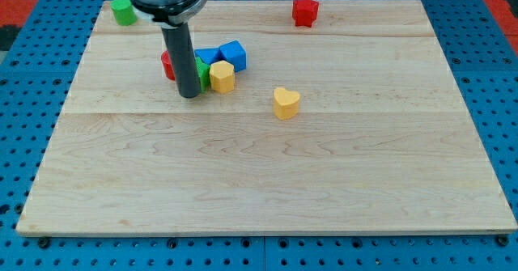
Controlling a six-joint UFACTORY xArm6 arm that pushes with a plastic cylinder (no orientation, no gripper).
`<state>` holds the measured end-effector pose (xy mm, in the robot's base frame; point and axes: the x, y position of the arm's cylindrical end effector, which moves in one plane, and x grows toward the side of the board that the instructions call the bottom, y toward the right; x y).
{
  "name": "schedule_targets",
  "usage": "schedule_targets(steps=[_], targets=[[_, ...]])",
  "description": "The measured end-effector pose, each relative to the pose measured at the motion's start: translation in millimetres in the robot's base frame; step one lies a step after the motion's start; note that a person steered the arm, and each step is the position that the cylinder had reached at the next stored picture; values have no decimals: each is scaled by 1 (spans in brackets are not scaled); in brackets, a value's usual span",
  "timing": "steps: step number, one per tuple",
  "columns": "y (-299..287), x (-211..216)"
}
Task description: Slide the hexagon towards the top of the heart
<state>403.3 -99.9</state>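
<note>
A yellow hexagon block (222, 76) sits left of the board's centre, in a tight cluster. A yellow heart block (286, 103) lies apart, to the lower right of the hexagon. My tip (188, 95) rests on the board just left of the hexagon, with a green block (201, 74) partly hidden between the rod and the hexagon. The rod covers part of a red block (167, 64) on the cluster's left.
Two blue blocks, one a cube (233, 54) and one flatter (208, 57), touch the cluster's top. A green cylinder (123, 10) stands at the top left corner. A red star-like block (305, 11) stands at the top edge, right of centre. The wooden board (267, 182) lies on a blue pegboard.
</note>
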Motion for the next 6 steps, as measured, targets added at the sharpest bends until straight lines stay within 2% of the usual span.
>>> schedule_targets(steps=[2,3,4,6], targets=[[46,10],[50,53],[53,56],[28,-6]])
